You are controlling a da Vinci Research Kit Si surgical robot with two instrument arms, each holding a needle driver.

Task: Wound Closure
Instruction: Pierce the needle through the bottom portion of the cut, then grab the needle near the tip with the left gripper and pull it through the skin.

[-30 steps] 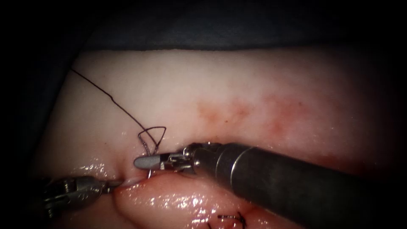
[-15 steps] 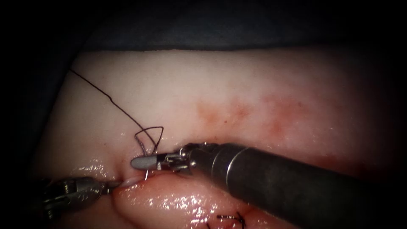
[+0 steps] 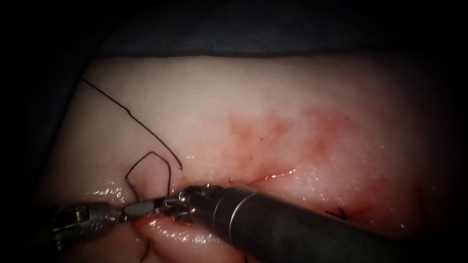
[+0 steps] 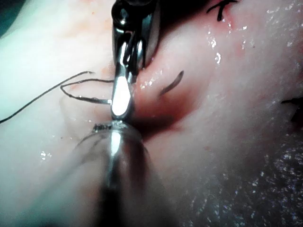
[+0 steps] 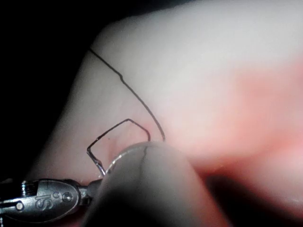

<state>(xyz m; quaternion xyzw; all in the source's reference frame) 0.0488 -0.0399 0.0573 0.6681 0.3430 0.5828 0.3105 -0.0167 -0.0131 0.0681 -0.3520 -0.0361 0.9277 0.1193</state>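
Note:
The cut [image 3: 273, 174] runs across the pale tissue [image 3: 273, 97]. My right tool [image 3: 146, 206] comes in from the lower right, its jaws shut at the cut's left end; the needle they held is hidden under them. Dark thread [image 3: 129, 114] runs down from the upper left, and a thread loop [image 3: 148, 168] stands just above the right jaws. It shows again as the thread loop [image 5: 116, 135] and the thread loop [image 4: 80, 90]. My left tool [image 3: 124, 213] lies tip to tip with the right jaws, shut on the tissue edge. A short dark curved piece [image 3: 146, 251] pokes from the near lip.
Earlier stitches [image 3: 339, 213] sit along the cut to the right, and a knot [image 4: 222, 9] shows too. Red fluid [image 3: 321, 141] stains the tissue above the cut. Dark drape [image 3: 234, 29] borders the tissue's far edge.
My right tool has moved left and down along the cut until its jaws meet the left tool's tip. The thread loop has opened wider and shifted left. The left tool has hardly moved.

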